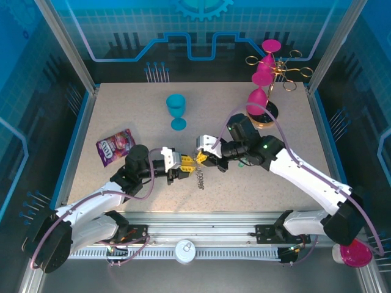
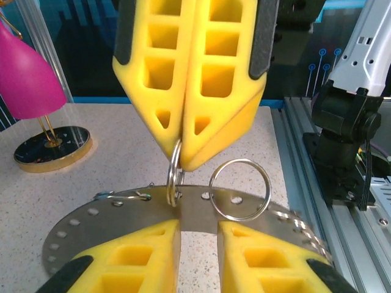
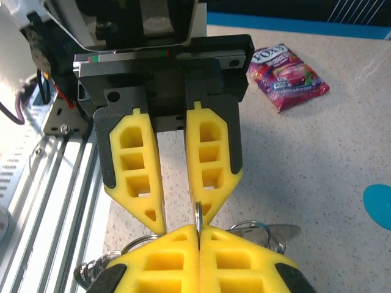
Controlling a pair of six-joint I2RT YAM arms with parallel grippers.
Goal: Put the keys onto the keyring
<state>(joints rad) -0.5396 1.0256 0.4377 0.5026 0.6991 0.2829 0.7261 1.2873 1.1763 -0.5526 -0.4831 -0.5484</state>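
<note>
Right pincer (image 3: 197,238): jaws fully closed, nipping a thin split ring (image 2: 175,177) edge-on at the very tips. Left pincer (image 2: 198,229): jaws a narrow gap apart, gripping nothing I can make out.

Keyring (image 2: 122,213): flat grey metal band, curved, punched with a row of small holes. It lies just beyond my left fingertips, with the split ring crossing its upper edge. Bigger ring (image 2: 239,189) stands against the band just beside it. From above, a dark chain-like strand dangles under the meeting tips.

Both my arms reach inward, well above the table (image 1: 275,122), wrists facing each other, pincers tip to tip near mid-table.
</note>
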